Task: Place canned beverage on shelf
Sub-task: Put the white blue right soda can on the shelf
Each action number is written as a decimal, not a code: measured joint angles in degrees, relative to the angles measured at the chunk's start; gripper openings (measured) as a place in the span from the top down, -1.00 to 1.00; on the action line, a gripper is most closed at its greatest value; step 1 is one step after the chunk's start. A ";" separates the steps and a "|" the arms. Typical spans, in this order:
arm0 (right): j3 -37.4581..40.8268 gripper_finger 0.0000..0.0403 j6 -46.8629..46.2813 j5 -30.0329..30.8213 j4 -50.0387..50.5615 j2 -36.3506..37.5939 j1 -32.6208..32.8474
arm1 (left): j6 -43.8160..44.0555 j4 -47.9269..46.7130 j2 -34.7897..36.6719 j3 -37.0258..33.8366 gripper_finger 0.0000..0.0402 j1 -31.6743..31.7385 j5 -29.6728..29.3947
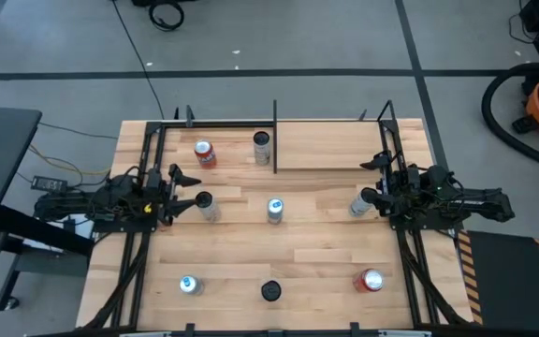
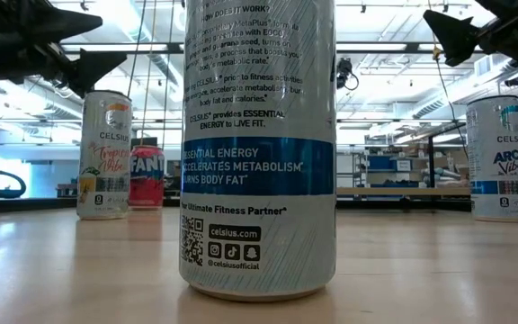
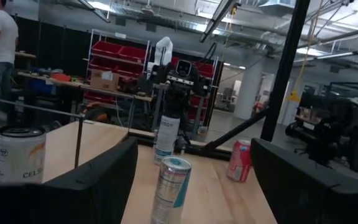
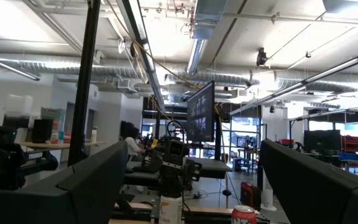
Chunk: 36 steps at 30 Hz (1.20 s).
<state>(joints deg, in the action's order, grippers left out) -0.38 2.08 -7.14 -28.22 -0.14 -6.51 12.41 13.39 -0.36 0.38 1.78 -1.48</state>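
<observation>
You see a red Fanta can (image 2: 146, 177), a white-and-blue Celsius can (image 2: 259, 144), and the pale wood shelf (image 1: 330, 145).

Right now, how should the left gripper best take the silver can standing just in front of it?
Probably around the mid-body of the can, approaching level from the table's left edge. It stands upright with free tabletop around it, so its round wall offers two opposite sides. The left gripper is open and already faces it; the red can stands well clear toward the shelf.
</observation>
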 joint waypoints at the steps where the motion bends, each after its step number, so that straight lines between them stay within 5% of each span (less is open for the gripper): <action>1: 0.01 -0.86 -0.02 0.00 0.00 0.00 0.00 | -0.70 0.04 0.00 0.00 -0.56 0.00 -0.02; 36: -0.01 -0.86 -0.01 0.00 -0.01 0.00 0.01 | -3.77 0.00 0.00 -0.01 -0.56 0.00 0.00</action>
<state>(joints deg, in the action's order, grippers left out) -0.38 2.07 -7.14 -28.23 -0.14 -6.50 8.64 13.39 -0.36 0.37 1.78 -1.48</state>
